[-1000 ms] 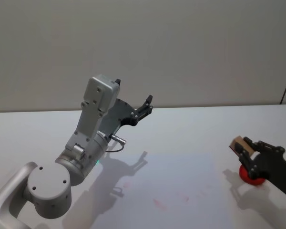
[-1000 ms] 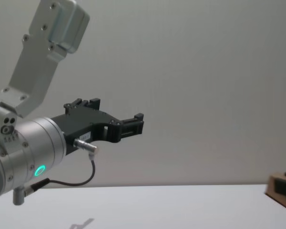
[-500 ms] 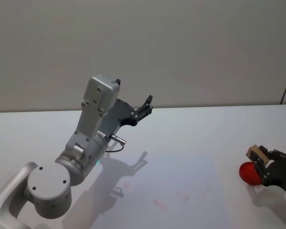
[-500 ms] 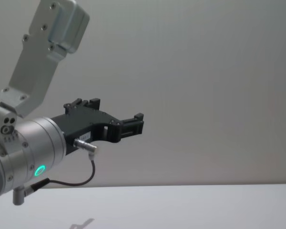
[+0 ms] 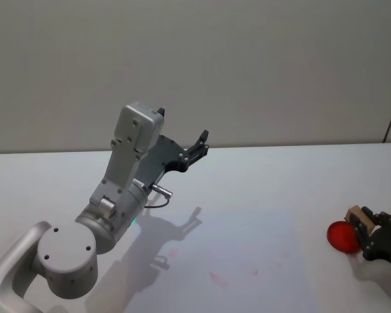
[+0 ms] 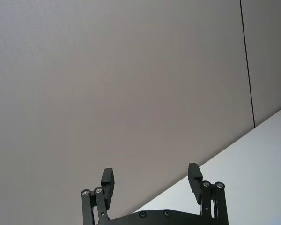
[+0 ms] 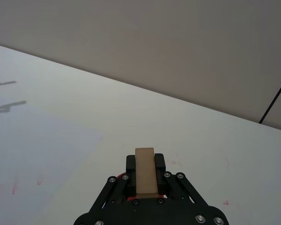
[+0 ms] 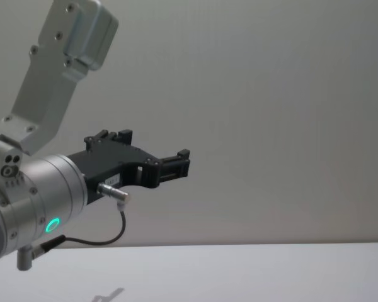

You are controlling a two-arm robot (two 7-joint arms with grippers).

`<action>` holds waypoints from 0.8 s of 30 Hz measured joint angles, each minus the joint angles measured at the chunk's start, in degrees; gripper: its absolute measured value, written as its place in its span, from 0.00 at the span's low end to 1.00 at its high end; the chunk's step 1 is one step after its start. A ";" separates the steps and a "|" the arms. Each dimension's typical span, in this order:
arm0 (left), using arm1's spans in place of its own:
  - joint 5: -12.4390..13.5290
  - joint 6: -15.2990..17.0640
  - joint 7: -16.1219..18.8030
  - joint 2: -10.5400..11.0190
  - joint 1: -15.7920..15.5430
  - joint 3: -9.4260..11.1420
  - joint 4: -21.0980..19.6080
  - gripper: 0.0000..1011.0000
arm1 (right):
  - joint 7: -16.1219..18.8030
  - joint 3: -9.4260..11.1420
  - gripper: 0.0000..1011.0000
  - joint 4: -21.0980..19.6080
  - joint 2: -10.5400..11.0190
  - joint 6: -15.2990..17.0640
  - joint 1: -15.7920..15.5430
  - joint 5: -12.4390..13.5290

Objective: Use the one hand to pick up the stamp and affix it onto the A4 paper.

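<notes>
Gripping the stamp (image 5: 344, 235), the right hand (image 5: 365, 232) is clamped tight.

The left gripper (image 5: 199, 147) hung raised, fingers spread apart; the right gripper (image 5: 362, 229) sat low, fingers clamped.

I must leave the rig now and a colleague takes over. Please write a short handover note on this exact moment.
Right gripper: shut on the stamp, over the table, off the right edge of the A4 paper.
Left gripper: open, empty, raised at the left side, parked.
Done: faint red marks show on the paper.
Left: judging by these, possibly only to set the stamp down and release; check the prints first.
</notes>
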 joint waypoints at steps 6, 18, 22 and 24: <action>0.00 0.00 0.00 0.00 0.00 0.00 0.00 0.99 | -0.40 -0.05 0.22 0.98 -0.22 0.02 0.00 -0.60; 0.00 0.00 0.00 0.00 0.00 0.00 0.00 0.99 | -0.93 -0.59 0.22 2.80 -1.20 -0.21 0.79 -1.85; 0.00 0.00 0.00 0.00 0.00 0.00 0.00 0.99 | -0.97 -0.74 0.22 3.31 -1.54 -0.32 1.11 -2.14; 0.00 0.00 0.00 0.00 0.00 0.00 0.00 0.99 | -0.96 -0.82 0.22 3.59 -1.72 -0.41 1.30 -2.25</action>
